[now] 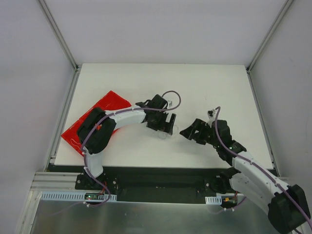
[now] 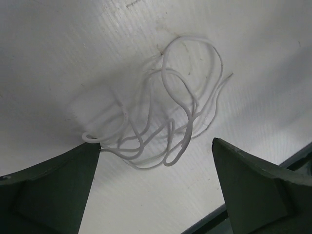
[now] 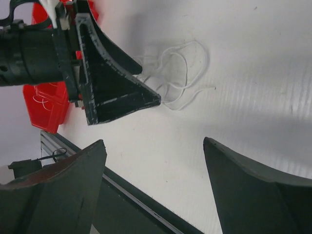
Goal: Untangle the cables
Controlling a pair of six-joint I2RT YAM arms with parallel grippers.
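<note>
Centre-front on the white table, under the left arm's wrist, lie the cables: a small loose clump of very thin whitish strands, with loops crossing each other and a few free ends sticking out on the far side. They are probably near weightless, limp and a bit springy, and the whole clump would likely drag if pulled from the middle. The best hold looks like one outer loop or a free end, with the other arm pinning the rest. They show low contrast against the white and are easy to miss.

Left gripper is spread wide and holds nothing, straddling the clump. One loop end lies right at a fingertip; contact is unclear. Right gripper is also wide apart and empty, near the clump and aimed at it. Red tray sits at the table's left edge, well apart.
</note>
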